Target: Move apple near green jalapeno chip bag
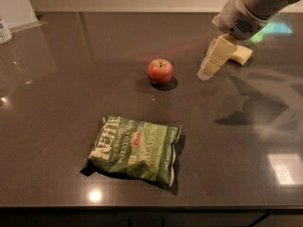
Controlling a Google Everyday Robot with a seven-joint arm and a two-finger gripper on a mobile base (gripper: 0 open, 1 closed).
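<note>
The gripper (206, 73) hangs at the upper right on a pale arm that reaches in from the top right corner, its cream tip pointing down and to the left above the dark countertop (57, 103) — whether it is open or closed cannot be told from this angle. It holds nothing. Just behind it a pale yellow sponge (242, 55) lies on the counter, partly hidden by the arm. The apple (160, 71) sits to the gripper's left, near it but not touching, stem dimple upward. The green jalapeno chip bag (135, 149) lies flat toward the front edge — well apart from the apple, lettering facing up.
</note>
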